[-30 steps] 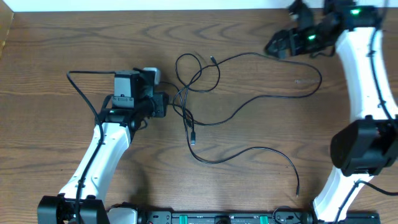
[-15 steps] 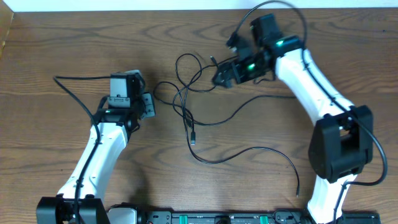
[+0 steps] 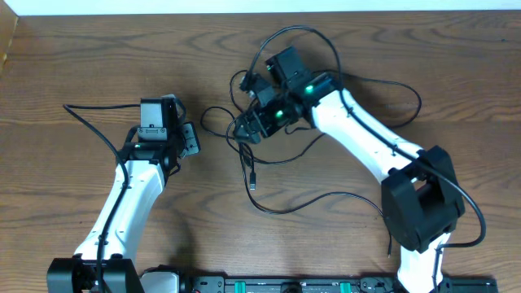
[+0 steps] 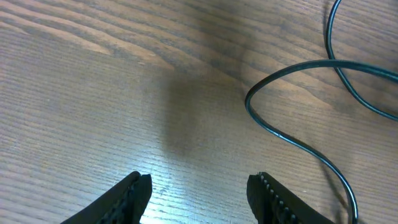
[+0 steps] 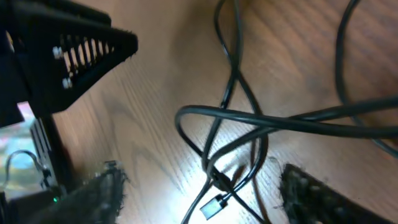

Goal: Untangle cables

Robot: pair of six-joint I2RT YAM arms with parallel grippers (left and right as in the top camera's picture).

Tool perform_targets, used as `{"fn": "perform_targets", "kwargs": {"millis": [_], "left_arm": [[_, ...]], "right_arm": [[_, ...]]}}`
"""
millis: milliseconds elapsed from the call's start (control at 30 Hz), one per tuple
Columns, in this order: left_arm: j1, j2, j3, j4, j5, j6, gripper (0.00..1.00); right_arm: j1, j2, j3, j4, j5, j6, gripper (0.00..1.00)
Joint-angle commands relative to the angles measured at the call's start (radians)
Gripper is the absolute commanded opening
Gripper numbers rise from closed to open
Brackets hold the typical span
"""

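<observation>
You have the cables [image 3: 248, 163] lying as thin black cords on the wooden worktop [image 3: 65, 49], crossed into a tangle near its middle. The right gripper [image 3: 242, 130] hangs directly over that tangle, so its body hides some of the crossings from the overhead camera. In the right wrist view its fingers [image 5: 106, 186] stand wide apart on either side of the tangle, with several cords running between them and nothing pinched. They do not touch a cord. A small plug [image 5: 214, 207] glints at the bottom edge of that view. The left gripper [image 3: 189, 140] sits left of the tangle and apart from it, its fingers [image 4: 134, 190] parted over bare wood, with one loop of cord ahead of them. The thicker arm wires [image 3: 89, 107] arch off both arms, and the right arm's loops beyond the tangle's far side.
</observation>
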Motion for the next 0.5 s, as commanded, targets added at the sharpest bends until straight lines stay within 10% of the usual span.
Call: {"fn": "perform_targets", "kwargs": {"millis": [0,467], "left_arm": [[0.003,-0.007,0.01,-0.005,-0.012,-0.013,0.56],[0.003,-0.007,0.01,-0.016,-0.011,-0.013,0.57]], "right_arm": [[0.023,-0.006,-0.005,0.005,0.064,0.034,0.72],[0.051,0.011,-0.006,0.097,0.255,0.24,0.59]]}}
